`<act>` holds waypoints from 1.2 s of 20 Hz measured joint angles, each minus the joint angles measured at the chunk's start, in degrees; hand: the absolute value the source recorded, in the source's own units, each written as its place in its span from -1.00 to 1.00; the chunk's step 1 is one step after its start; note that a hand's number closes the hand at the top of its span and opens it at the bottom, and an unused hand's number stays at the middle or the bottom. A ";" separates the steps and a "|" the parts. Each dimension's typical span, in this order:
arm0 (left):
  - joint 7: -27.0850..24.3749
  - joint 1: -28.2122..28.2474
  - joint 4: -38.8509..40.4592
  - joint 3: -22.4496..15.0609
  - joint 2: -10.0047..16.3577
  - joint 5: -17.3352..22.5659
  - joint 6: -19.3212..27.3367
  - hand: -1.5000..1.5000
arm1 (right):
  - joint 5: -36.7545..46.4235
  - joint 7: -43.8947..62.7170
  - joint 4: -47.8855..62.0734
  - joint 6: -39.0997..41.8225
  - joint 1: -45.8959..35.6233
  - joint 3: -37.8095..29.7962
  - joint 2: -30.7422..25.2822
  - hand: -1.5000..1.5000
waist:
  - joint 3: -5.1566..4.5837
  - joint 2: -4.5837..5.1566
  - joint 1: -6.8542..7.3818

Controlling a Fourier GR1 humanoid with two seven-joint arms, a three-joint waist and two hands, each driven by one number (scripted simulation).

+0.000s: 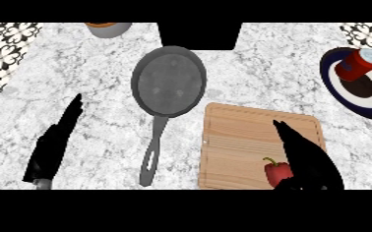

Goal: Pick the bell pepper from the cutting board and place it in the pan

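A red bell pepper [276, 171] with a green stem lies on the wooden cutting board [240, 142], near its front right part. My right hand [309, 159] hovers just to the right of the pepper, fingers straight and pointing away from me, thumb low beside the pepper; part of the pepper is hidden behind it. The grey pan [169, 81] sits left of the board, its handle pointing toward me. My left hand [54, 145] rests open at the lower left, far from both.
A dark blue plate [335, 81] with a red can [355, 65] stands at the right edge. A grey bowl [109, 28] sits at the back left. A black opening [200, 34] lies behind the pan.
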 measured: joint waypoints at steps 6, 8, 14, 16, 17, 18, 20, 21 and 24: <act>0.15 1.31 -0.82 -0.26 -0.81 -1.17 0.48 0.00 | 1.53 0.75 3.06 0.94 0.07 0.94 2.01 -1.00 | 0.01 -0.06 -0.21; 1.33 0.89 -1.56 0.27 -0.47 -0.90 0.04 0.00 | 1.92 0.41 4.46 1.18 0.29 0.80 2.62 -1.00 | 0.03 -0.05 -0.28; 2.52 -0.65 -1.15 0.87 -0.88 -1.37 -0.63 0.00 | 3.47 0.09 7.19 2.10 0.85 1.20 5.09 -1.00 | 0.04 -0.04 -0.53; 1.48 -0.15 -0.40 0.73 -1.57 -1.80 -0.61 0.00 | 4.43 -0.46 8.33 2.19 1.62 1.26 5.73 -1.00 | 0.04 -0.04 -0.57; 1.88 0.25 -1.20 0.44 -1.78 -2.16 -0.46 0.00 | 4.80 -0.72 9.04 2.22 1.69 1.00 6.26 -1.00 | 0.05 -0.05 -0.51; 1.47 0.48 -0.94 0.47 -2.01 -2.20 -0.62 0.00 | 5.05 -0.86 9.55 2.35 1.77 0.79 6.65 -1.00 | 0.05 -0.04 -0.51; 1.82 0.57 -1.44 0.43 -2.48 -2.71 -0.33 0.00 | 5.07 -0.94 10.36 2.98 1.02 0.01 7.38 -1.00 | 0.06 -0.04 -0.46; 1.53 0.60 -0.99 0.65 -2.68 -2.74 -0.43 0.00 | 5.34 -1.25 10.75 3.17 1.19 -0.30 7.51 -1.00 | 0.05 -0.04 -0.50; 1.41 0.64 -0.91 1.34 -2.73 -2.84 -0.96 0.00 | 7.31 -2.78 13.29 3.12 2.39 -0.64 8.25 -1.00 | 0.07 -0.03 -0.54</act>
